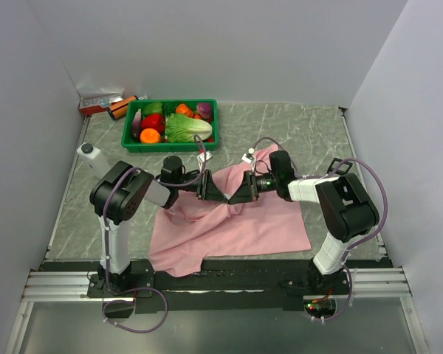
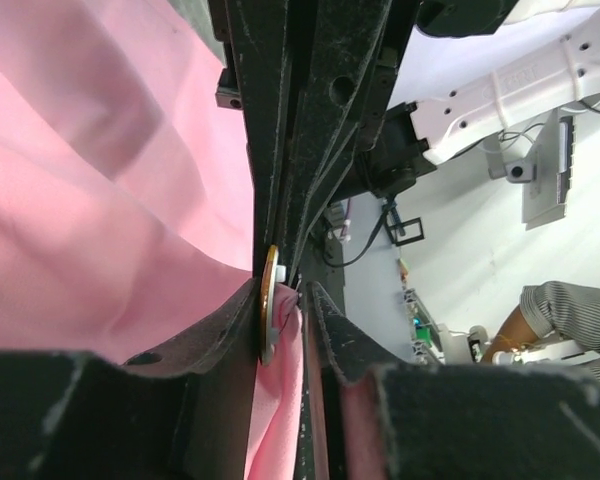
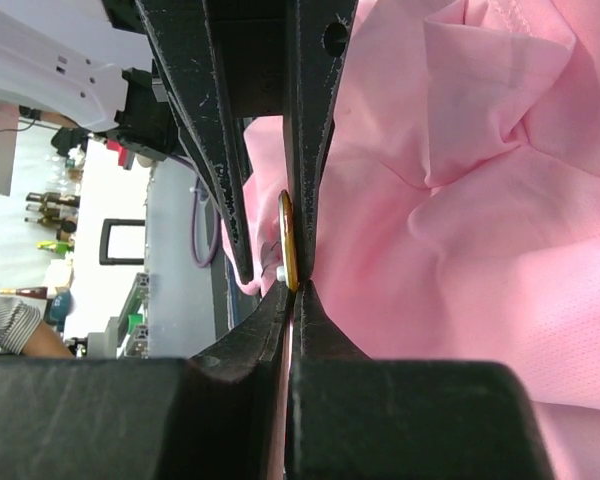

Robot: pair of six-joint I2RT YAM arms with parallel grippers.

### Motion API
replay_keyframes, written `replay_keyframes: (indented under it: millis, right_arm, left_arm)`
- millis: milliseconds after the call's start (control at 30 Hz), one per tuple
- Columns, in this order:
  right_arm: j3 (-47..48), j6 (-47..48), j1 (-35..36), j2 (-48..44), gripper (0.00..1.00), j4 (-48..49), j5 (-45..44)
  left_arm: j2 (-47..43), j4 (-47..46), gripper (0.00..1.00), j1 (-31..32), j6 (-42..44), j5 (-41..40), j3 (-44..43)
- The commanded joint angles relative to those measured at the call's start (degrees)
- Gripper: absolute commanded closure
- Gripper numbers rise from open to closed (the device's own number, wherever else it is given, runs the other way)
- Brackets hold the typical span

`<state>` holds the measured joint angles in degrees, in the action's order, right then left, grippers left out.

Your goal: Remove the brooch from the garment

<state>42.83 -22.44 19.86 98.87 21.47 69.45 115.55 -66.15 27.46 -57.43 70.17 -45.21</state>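
The right gripper (image 3: 295,292) pinches the rim of a thin gold disc brooch (image 3: 290,240). The left gripper (image 2: 280,295) has its black fingers (image 2: 205,340) parted astride it, with the crumpled pink garment (image 1: 236,228) bunched between. A green vegetable crate (image 1: 177,146) sits upper left.

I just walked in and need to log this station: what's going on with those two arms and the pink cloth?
Both arms meet over a raised fold of the pink garment, working on the brooch, a gold disc seen edge-on. The right gripper is shut, its tips apparently pinching the disc's lower edge. The left gripper faces it, jaws slightly apart around brooch and cloth; whether it grips is unclear. The brooch lies against the fabric, not yet off.
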Motion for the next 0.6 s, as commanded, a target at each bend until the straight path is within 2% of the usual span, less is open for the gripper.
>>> replay_keyframes:
  millis: [0,100,267,333,467,567]
  right_arm:
    - [1.5,1.4,0.5,-2.2,1.0,0.2,-0.5]
    - [1.2,1.8,0.4,-2.9,1.0,-0.3,-0.7]
    - [0.4,2.0,0.4,-3.5,1.0,-0.2,-1.0]
    - [0.2,2.0,0.5,-3.8,1.0,0.1,-1.5]
    - [0.3,2.7,0.4,-4.0,1.0,-0.9,-1.7]
    - [0.5,3.2,0.4,-3.9,1.0,-1.6,-1.8]
  left_arm:
    - [-3.7,9.1,0.74,0.3,8.8,-0.4,-0.1]
    - [-4.4,17.8,0.8,0.3,15.0,-1.8,-1.2]
    - [-4.5,24.0,0.85,0.3,20.0,-3.2,-2.0]
    - [-4.5,24.9,0.83,0.2,20.6,-3.3,-2.2]
    - [-5.1,23.8,0.74,0.0,20.0,-2.1,-1.5]
    - [-5.3,24.0,0.72,0.0,20.3,-1.3,-1.3]
